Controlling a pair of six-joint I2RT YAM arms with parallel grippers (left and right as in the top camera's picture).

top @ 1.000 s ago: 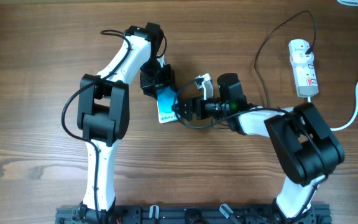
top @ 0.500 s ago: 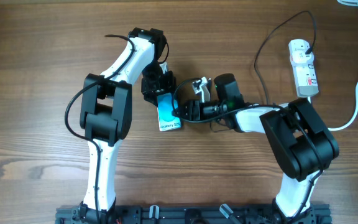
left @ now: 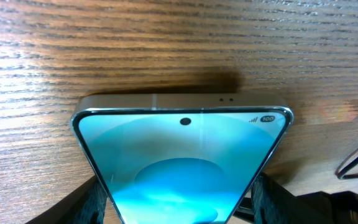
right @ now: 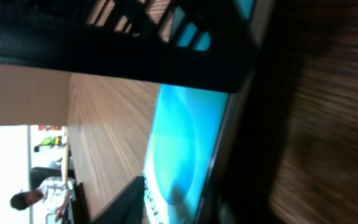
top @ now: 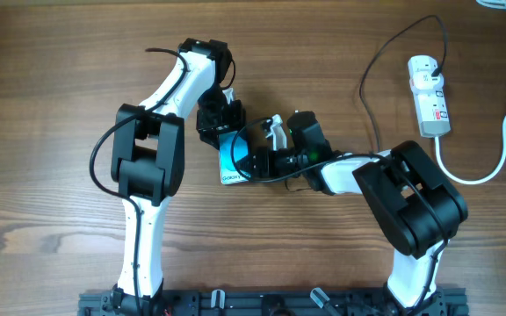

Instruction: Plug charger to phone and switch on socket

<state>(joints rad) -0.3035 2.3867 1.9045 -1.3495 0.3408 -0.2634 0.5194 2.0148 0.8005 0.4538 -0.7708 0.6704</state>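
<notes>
The phone [top: 232, 161] lies face up in the middle of the table, teal screen lit, its "Galaxy" end toward the front. My left gripper [top: 228, 139] is shut on its far end; in the left wrist view both black fingers [left: 89, 202] press the phone [left: 182, 155] at its edges. My right gripper [top: 255, 162] is at the phone's right edge. In the right wrist view the phone [right: 185, 124] shows its teal screen at a slant, blurred. The charger cable [top: 364, 88] runs from a white adapter [top: 422, 66] on the socket [top: 430, 98] and loops by the phone; its plug is hidden.
The socket's thick white cord [top: 499, 149] curves off the right side. A thin loop of the black cable [left: 342, 171] lies on the wood right of the phone. The left gripper's dark body [right: 135, 43] crosses the top of the right wrist view.
My right gripper has slid left up against the phone and its jaws have narrowed a lot. The phone has shifted a little to the left with the left gripper still on it.
</notes>
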